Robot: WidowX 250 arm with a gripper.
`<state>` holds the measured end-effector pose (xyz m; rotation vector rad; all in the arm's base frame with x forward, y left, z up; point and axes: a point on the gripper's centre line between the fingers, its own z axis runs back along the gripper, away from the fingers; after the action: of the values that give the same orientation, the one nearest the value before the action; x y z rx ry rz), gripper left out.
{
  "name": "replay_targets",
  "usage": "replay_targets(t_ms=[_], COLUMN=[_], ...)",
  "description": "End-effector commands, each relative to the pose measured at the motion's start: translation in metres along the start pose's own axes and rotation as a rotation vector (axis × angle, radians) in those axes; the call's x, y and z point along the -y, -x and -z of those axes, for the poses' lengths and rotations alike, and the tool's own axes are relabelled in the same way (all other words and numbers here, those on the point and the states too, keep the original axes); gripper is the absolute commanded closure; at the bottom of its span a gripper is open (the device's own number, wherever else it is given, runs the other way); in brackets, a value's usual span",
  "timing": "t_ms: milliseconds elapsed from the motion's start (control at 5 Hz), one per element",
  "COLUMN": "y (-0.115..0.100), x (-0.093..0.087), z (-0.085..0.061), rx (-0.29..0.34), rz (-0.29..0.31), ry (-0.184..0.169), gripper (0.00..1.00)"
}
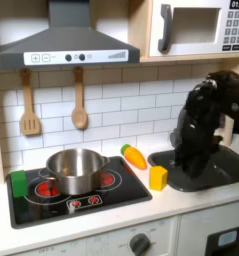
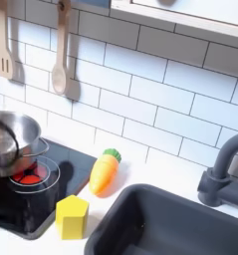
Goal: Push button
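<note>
Two red buttons point(image 1: 83, 202) sit on the front edge of the black toy stove point(image 1: 131, 190). A row of small buttons point(image 1: 79, 58) runs along the grey range hood, and the microwave has a keypad point(image 1: 234, 30) at the top right. In the first exterior view my black arm hangs at the right, with the gripper point(image 1: 188, 170) pointing down over the dark sink point(image 1: 226, 165), well right of the stove buttons. Its fingers blend into the sink, so their state is unclear.
A steel pot point(image 1: 75, 170) point(image 2: 11, 139) stands on the stove. An orange carrot point(image 1: 136, 155) point(image 2: 106, 171) and a yellow block point(image 1: 158, 177) point(image 2: 72, 216) lie between stove and sink point(image 2: 170, 224). A faucet point(image 2: 222, 174), a wooden spoon point(image 1: 79, 112) and a spatula point(image 1: 29, 120) are behind.
</note>
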<state>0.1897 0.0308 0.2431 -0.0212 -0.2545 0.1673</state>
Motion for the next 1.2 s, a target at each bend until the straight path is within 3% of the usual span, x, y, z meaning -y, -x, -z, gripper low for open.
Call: replay_targets(t_ms=[0, 1000], y=[-0.037, -0.119], x=[-0.019, -0.039], z=[-0.01, -0.043], rx=[0.11, 0.369], rz=[-0.013, 0.054], ry=[-0.017, -0.028], gripper=[1.0, 1.0])
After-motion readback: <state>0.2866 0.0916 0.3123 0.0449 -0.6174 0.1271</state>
